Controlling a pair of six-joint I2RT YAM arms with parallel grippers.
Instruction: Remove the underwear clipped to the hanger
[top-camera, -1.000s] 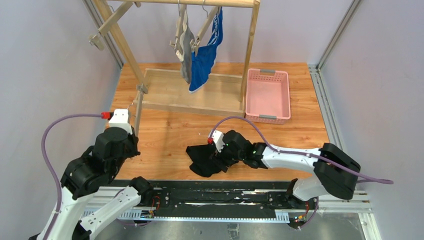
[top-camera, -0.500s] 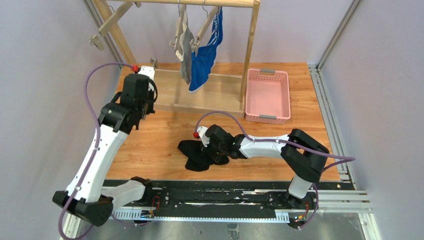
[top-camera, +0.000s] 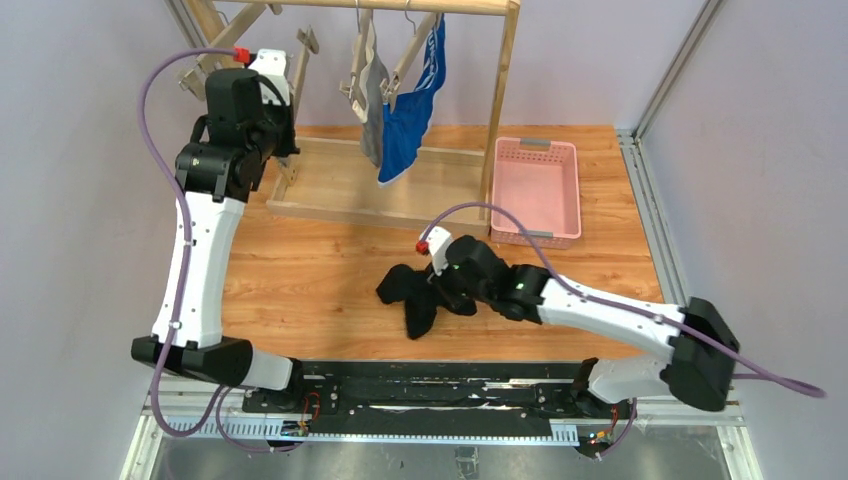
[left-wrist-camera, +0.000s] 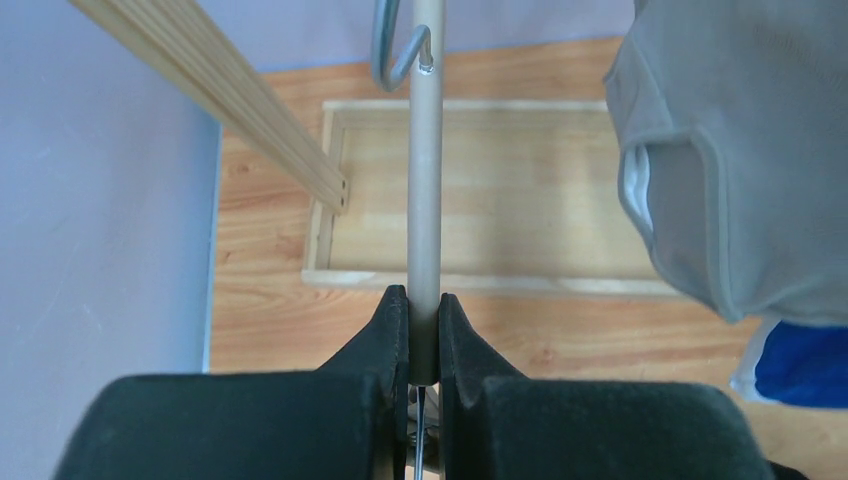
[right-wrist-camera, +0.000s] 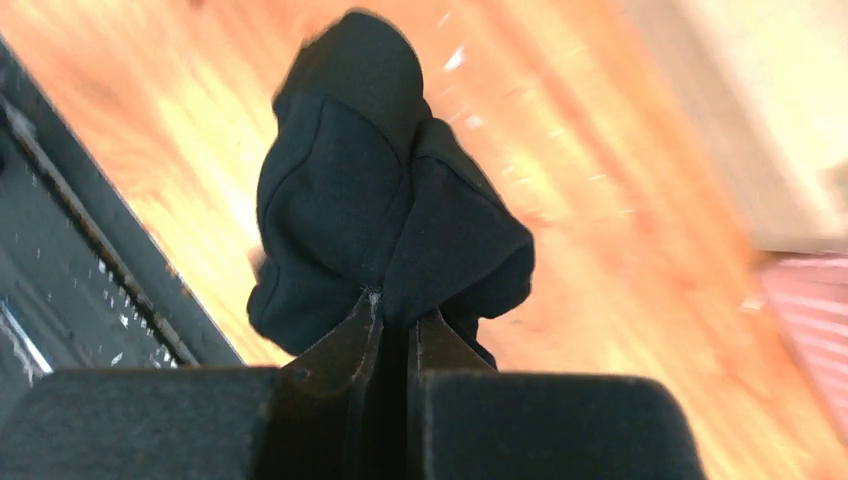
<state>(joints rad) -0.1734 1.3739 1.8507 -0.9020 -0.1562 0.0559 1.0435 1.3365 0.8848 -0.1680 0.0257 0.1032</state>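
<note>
The black underwear hangs bunched just above the table's front, pinched in my shut right gripper; the right wrist view shows the cloth clamped between the fingertips. On the rack's rail, the grey underwear and the blue underwear are still clipped to hangers. My left gripper is raised left of them, shut on a bare hanger. In the left wrist view its bar runs out of the closed jaws, with grey cloth at the right.
The wooden rack has a top rail, slanted side posts and a shallow base tray. A pink basket stands right of the rack. Grey walls close in on both sides.
My left arm swung up from over the table to the rack's left side, carrying the bare hanger. My right gripper closed on the black underwear and pulled it up.
</note>
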